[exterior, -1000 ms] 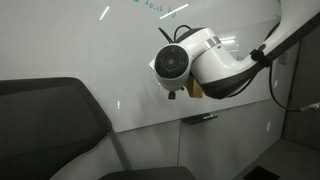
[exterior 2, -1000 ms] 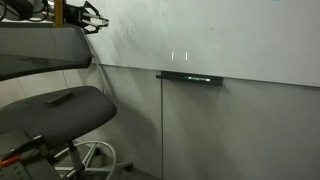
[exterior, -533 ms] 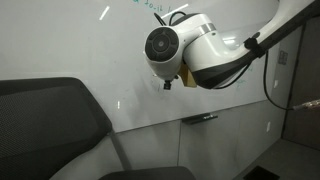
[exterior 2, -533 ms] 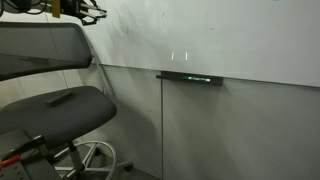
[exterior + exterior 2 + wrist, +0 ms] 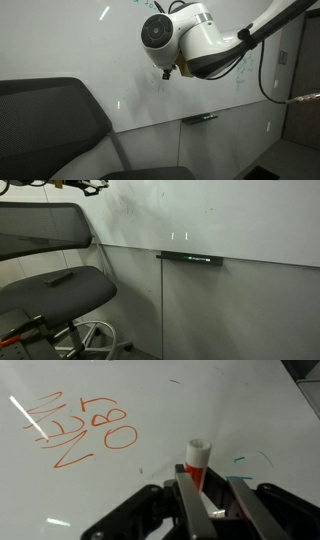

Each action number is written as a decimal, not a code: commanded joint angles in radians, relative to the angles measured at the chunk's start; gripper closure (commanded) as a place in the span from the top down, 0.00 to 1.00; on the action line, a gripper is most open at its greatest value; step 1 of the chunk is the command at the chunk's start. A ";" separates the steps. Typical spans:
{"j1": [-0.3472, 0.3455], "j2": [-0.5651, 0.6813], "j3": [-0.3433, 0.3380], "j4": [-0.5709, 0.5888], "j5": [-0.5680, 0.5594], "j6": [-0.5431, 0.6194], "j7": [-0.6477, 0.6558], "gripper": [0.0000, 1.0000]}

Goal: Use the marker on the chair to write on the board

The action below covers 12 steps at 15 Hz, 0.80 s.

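My gripper (image 5: 212,488) is shut on an orange-red marker (image 5: 197,463) with a white end that points at the white board (image 5: 240,410). In an exterior view the gripper (image 5: 167,71) is up against the board (image 5: 60,40), well above the dark chair (image 5: 45,120). In the other exterior view only the gripper's tip (image 5: 94,185) shows at the top edge, above the chair's backrest (image 5: 50,230), with the board (image 5: 220,210) behind it. Orange scribbles (image 5: 85,432) and small green marks (image 5: 250,460) are on the board.
A thin ledge (image 5: 190,257) is fixed to the board's lower part and also shows in an exterior view (image 5: 200,118). The chair's seat (image 5: 60,288) and wheeled base (image 5: 90,340) stand below the arm. A cable (image 5: 268,80) hangs from the arm.
The arm has risen along the board with the marker in it. In one exterior view the gripper has nearly left the top of the frame.
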 commanded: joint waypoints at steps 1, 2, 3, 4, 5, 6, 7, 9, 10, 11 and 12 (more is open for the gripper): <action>-0.041 -0.008 0.018 0.056 0.017 -0.006 -0.060 0.06; -0.054 -0.008 0.023 0.065 0.017 -0.003 -0.068 0.06; -0.065 -0.007 0.028 0.073 0.018 -0.002 -0.075 0.06; -0.078 -0.008 0.035 0.081 0.018 0.001 -0.081 0.06; -0.092 -0.007 0.043 0.089 0.019 0.003 -0.087 0.06; -0.106 -0.006 0.051 0.096 0.019 0.005 -0.092 0.06; -0.121 -0.005 0.060 0.104 0.020 0.009 -0.097 0.06; -0.151 -0.003 0.080 0.118 0.021 0.017 -0.104 0.06; -0.168 -0.001 0.092 0.125 0.022 0.020 -0.108 0.06; -0.179 0.004 0.108 0.131 0.030 0.017 -0.111 0.06; -0.195 0.006 0.122 0.138 0.034 0.019 -0.113 0.06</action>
